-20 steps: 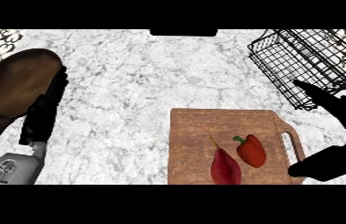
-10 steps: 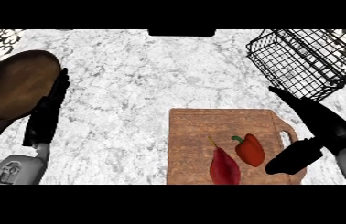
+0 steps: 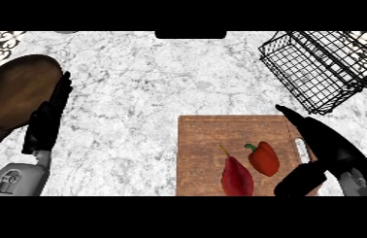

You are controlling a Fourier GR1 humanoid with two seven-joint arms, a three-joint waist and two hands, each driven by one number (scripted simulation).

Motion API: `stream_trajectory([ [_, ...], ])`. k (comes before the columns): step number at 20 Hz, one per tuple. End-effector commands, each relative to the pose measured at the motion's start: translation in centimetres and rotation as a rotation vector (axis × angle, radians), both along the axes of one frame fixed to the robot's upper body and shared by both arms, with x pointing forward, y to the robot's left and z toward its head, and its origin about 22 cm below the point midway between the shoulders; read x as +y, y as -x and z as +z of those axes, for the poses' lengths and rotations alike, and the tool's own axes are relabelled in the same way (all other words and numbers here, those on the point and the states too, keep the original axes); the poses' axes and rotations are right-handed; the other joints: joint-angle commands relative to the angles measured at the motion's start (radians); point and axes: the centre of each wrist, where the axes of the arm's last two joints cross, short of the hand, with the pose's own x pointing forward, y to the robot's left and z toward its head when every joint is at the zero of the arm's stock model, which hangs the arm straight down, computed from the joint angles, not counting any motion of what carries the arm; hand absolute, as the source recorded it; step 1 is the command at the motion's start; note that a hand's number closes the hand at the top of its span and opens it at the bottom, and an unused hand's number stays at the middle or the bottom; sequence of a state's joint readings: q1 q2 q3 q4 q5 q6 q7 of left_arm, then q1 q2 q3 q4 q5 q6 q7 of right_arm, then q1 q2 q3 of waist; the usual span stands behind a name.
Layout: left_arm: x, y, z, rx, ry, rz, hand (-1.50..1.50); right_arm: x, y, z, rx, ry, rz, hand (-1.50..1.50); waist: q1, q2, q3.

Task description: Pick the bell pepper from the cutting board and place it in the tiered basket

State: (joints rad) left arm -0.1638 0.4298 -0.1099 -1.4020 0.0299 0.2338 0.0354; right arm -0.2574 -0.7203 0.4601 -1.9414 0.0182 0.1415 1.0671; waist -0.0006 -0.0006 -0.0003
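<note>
- Table: white marble-patterned top with grey veining, fills most of the view.
- Brown object: large, rounded, dark brown, at the left edge and partly cut off there; its kind cannot be told.
- Dark red vegetable: long, tapered, with a thin pale stem pointing away; lies low, right of centre.
- Black block: flat, at the table's far edge, centre.

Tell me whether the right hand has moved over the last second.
Yes. The right hand has shifted left, in over the cutting board's right edge, closer to the bell pepper.
</note>
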Motion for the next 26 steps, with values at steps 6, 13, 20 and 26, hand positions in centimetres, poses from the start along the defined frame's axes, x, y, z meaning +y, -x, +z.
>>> stream_trajectory([
  [6, 0.0, 0.8, 1.0, 0.0, -0.008, -0.004, 0.0, 0.5, 2.8, -0.7, -0.009, 0.148, -0.004, -1.5, -0.003, -0.002, 0.0],
  [13, 0.2, 0.7, 0.6, -0.008, -0.004, -0.016, 0.0, 2.9, 0.3, -1.2, 0.007, 0.187, -0.026, -1.5, 0.005, 0.0, 0.0],
  [20, 0.0, -0.3, 2.2, -0.014, -0.013, -0.005, 0.0, 3.0, 1.1, -3.3, 0.063, 0.173, -0.048, -1.5, 0.0, -0.001, 0.0],
  [26, -1.3, -0.1, 1.3, -0.013, -0.001, -0.007, 0.0, 2.7, 0.7, -4.2, 0.076, 0.161, -0.033, -1.5, 0.001, 0.0, 0.0],
])
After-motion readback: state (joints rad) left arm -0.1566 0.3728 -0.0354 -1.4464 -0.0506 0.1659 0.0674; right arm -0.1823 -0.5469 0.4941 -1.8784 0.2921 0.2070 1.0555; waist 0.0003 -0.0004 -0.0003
